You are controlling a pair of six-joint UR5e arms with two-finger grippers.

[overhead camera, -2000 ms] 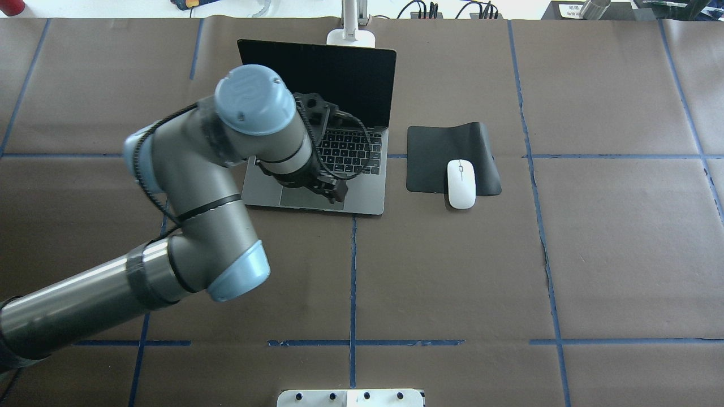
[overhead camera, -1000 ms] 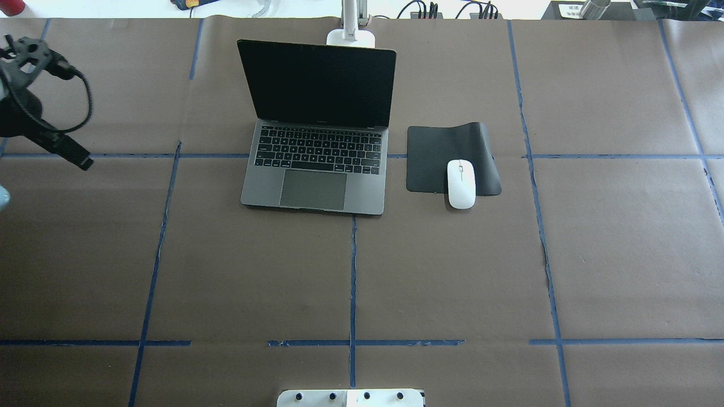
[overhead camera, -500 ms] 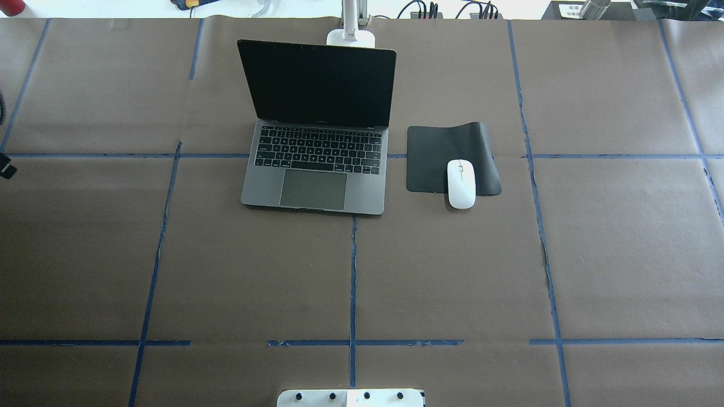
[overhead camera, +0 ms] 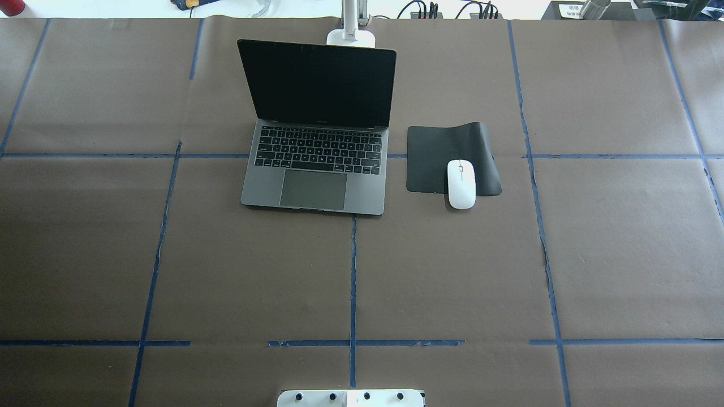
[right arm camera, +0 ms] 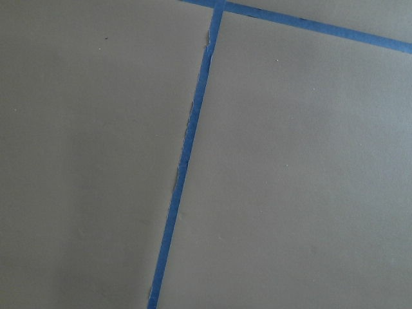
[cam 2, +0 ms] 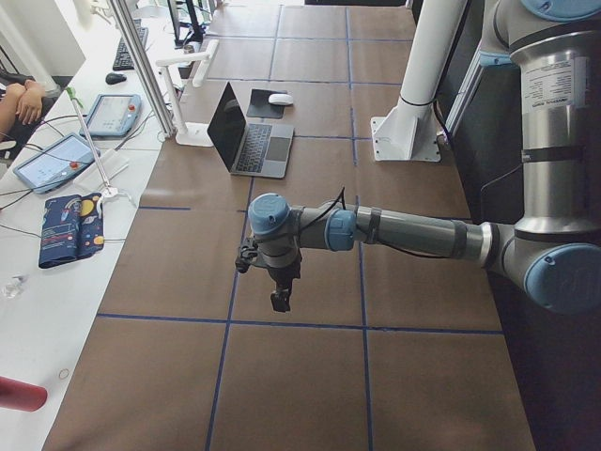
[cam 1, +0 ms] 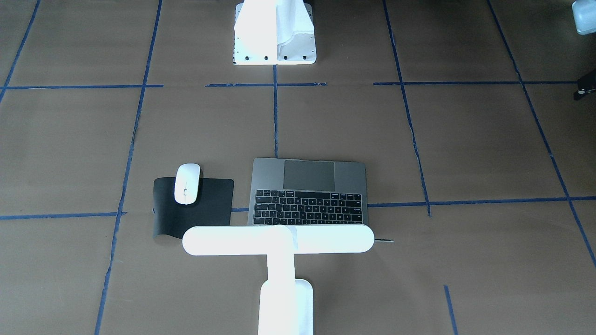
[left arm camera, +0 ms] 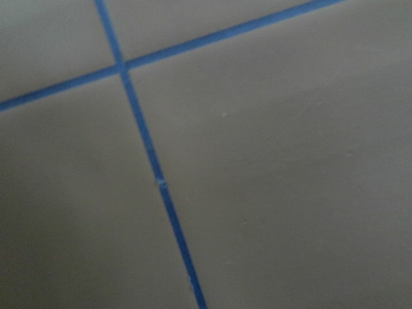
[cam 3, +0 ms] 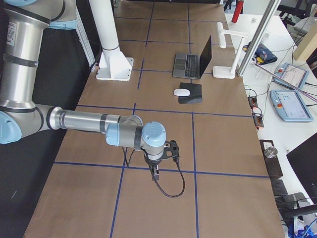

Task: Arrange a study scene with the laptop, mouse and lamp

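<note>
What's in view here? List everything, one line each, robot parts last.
laptop: one, dark grey, open, middle of the table's far half.
mouse: one, white, on the mat's near edge, right of the laptop.
mat: one, black, flat beside the laptop.
lamp: one, white, behind the laptop, bar head above its screen.
stand: one, white, with bolt holes, at the table's near edge.
table: one, brown cover, blue tape lines.
tablets: two, grey-blue, on the side bench.
pouch: one, patterned blue, same bench.
left hand: one, black, above bare table; open or shut unclear.
right hand: one, black, above bare table; open or shut unclear.
</note>
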